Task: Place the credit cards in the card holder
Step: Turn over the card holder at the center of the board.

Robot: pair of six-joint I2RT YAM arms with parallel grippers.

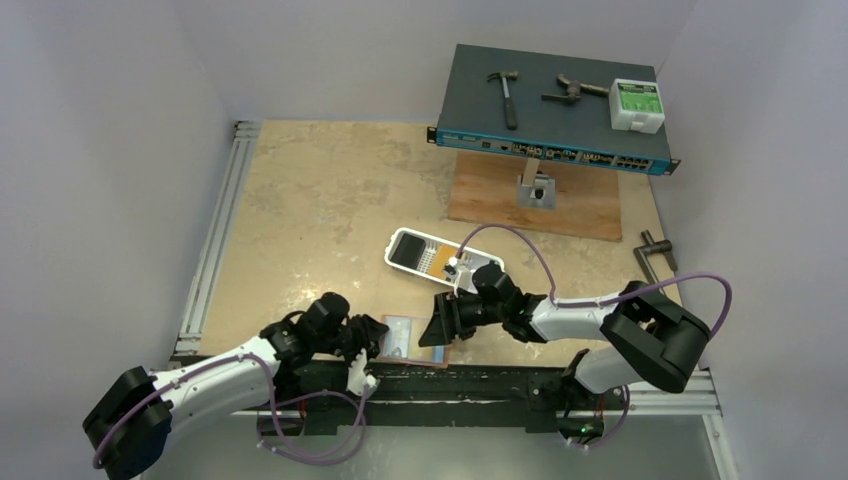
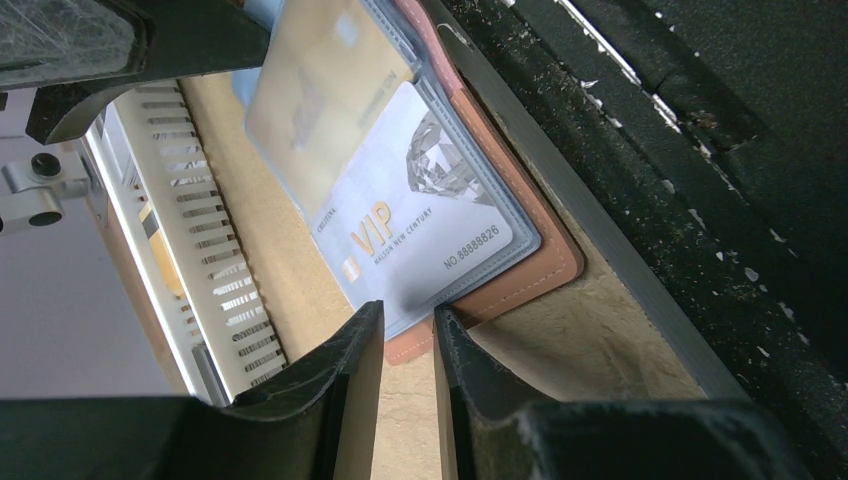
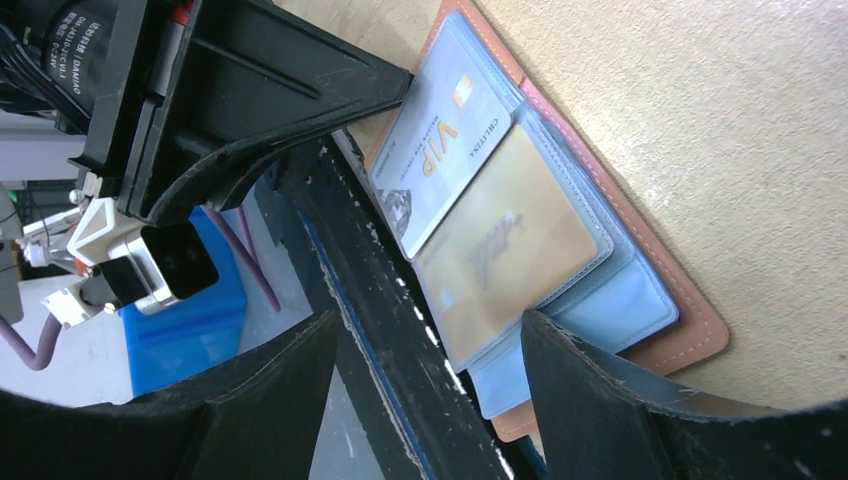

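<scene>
The reddish-brown card holder (image 1: pixel 405 338) lies open at the table's near edge, its pale blue sleeves up. A pale VIP card (image 2: pixel 420 220) and an orange-yellow card (image 2: pixel 320 100) sit in its sleeves; both show in the right wrist view too, the VIP card (image 3: pixel 435 150) and the orange-yellow card (image 3: pixel 510 250). My left gripper (image 2: pixel 408 320) has its jaws a narrow gap apart, tips at the holder's left corner (image 2: pixel 530 275), nothing between them. My right gripper (image 3: pixel 428 320) is wide open and empty over the holder's right half (image 3: pixel 690 330). A black card (image 1: pixel 410 250) and an orange card (image 1: pixel 437 258) lie in the white tray.
The white tray (image 1: pixel 480 262) lies just beyond the holder. A black rail (image 1: pixel 480 378) runs along the near edge against the holder. At the back, a network switch (image 1: pixel 550 100) carries a hammer and other tools, with a wooden board (image 1: pixel 580 205) below it.
</scene>
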